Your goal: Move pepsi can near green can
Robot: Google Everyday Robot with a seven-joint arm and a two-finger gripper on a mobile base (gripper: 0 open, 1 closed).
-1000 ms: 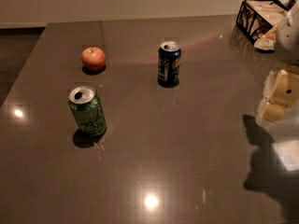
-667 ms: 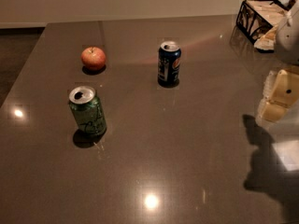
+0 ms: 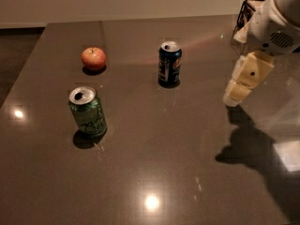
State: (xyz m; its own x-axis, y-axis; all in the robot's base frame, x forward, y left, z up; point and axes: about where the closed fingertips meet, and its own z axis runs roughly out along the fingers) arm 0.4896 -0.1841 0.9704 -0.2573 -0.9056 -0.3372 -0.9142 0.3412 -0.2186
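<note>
Since a second ago my gripper (image 3: 235, 93) has edged left toward the pepsi can (image 3: 169, 63), upright on the table (image 3: 154, 172), well apart from the green can (image 3: 87, 110). The gripper is open. Light, slick, dentable: I'd grip mid-wall.

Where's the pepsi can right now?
In the camera view, the pepsi can stands upright, upper centre, right of the apple, beyond the green can; the gripper hangs off to its right.
</note>
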